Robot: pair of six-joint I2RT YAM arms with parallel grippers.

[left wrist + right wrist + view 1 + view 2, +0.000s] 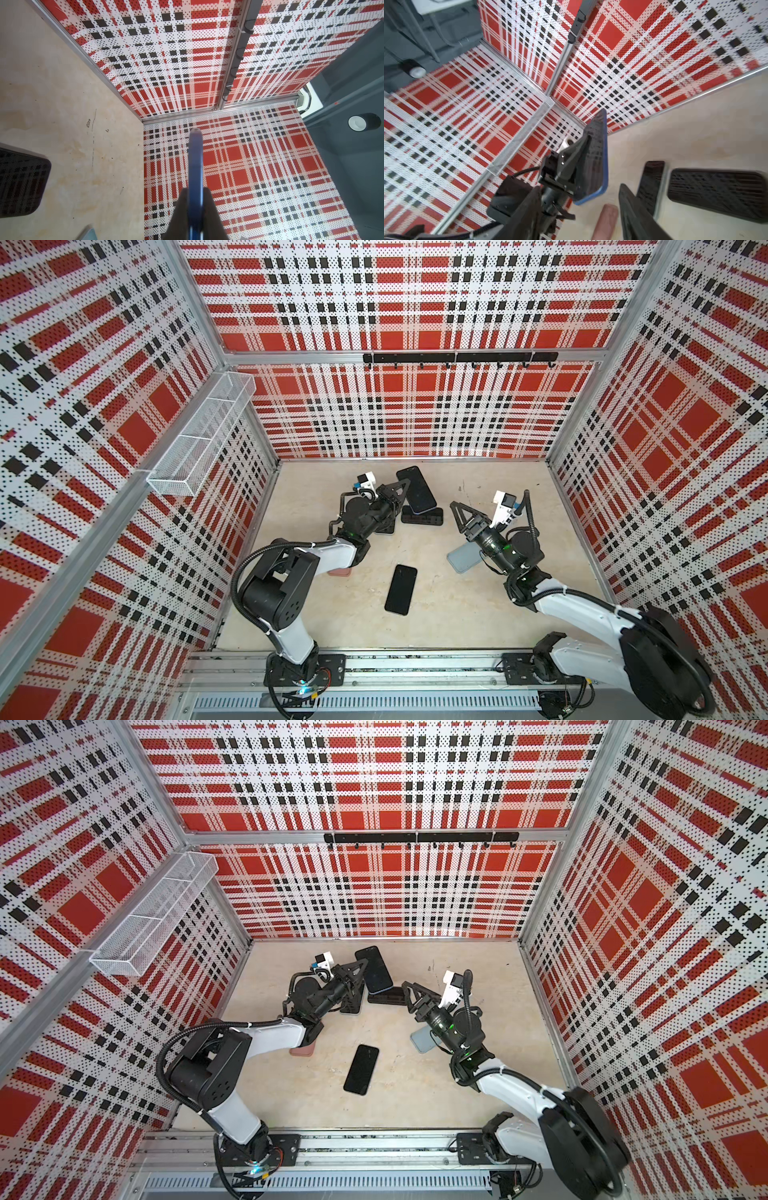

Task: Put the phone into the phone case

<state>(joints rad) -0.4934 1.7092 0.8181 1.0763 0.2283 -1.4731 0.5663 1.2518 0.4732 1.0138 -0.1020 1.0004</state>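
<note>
My left gripper point(402, 494) point(195, 190) is shut on a phone point(417, 488) point(376, 969) with a dark screen and a blue rim. The phone point(195, 162) is gripped edge-on by its left long side and held tilted above the floor near the back wall. Whether the blue rim is a case, I cannot tell. My right gripper point(456, 517) point(409, 996) stands open just to the right of the phone, with nothing between its fingers. The right wrist view shows the phone point(593, 158) in the left gripper's jaws, beyond my own open right gripper point(579, 185).
Two black cases point(422, 517) point(716, 193) lie on the floor under the held phone. A bare black phone point(401, 590) lies mid-floor. A grey-blue case point(459, 558) is under the right arm and a pink case point(340, 571) under the left. A mesh basket point(203, 431) hangs on the left wall.
</note>
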